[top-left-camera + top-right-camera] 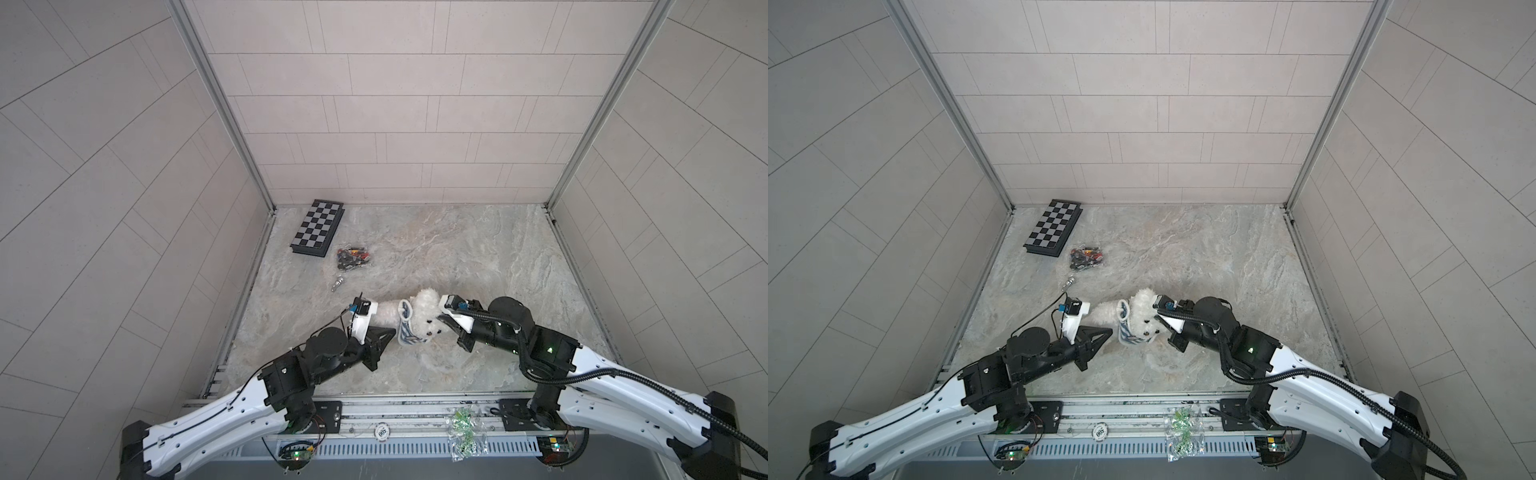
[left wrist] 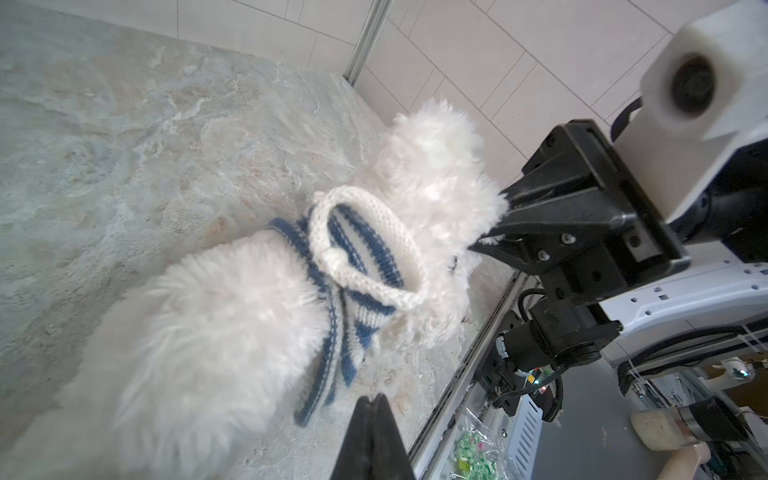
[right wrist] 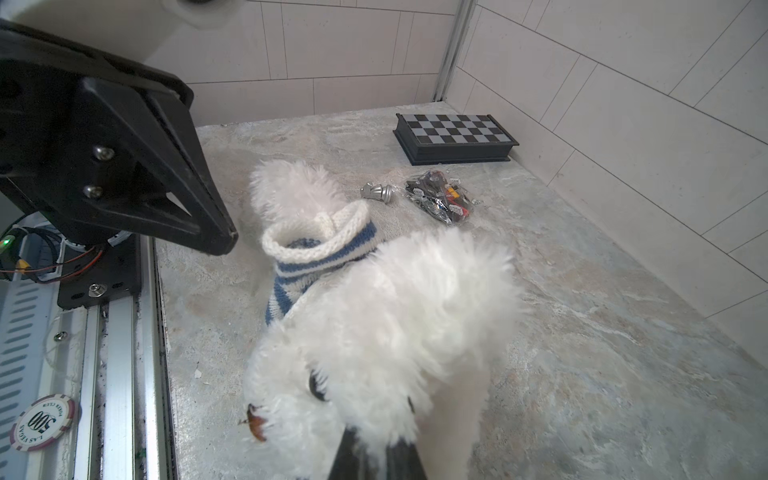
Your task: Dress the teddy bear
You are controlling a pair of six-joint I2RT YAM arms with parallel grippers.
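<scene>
The teddy bear (image 1: 426,320) (image 1: 1144,318) lies on its side mid-table, head to the right, fluffy and white. A navy-and-white striped knit shirt (image 1: 405,330) (image 2: 365,257) (image 3: 316,245) is bunched around its neck and upper body, the white collar standing open. My right gripper (image 3: 376,442) (image 1: 441,321) is shut on a tuft of the bear's head fur. My left gripper (image 2: 376,400) (image 1: 392,332) is shut with nothing in it, its tips just off the shirt's lower hem beside the bear's body (image 2: 216,324).
A folded chessboard box (image 1: 318,228) sits at the back left. In front of it lie a clear bag of small pieces (image 1: 352,258) and a silver chess piece (image 1: 338,284). On the front rail lie a bag of green bits (image 1: 463,432) and a poker chip (image 1: 381,432).
</scene>
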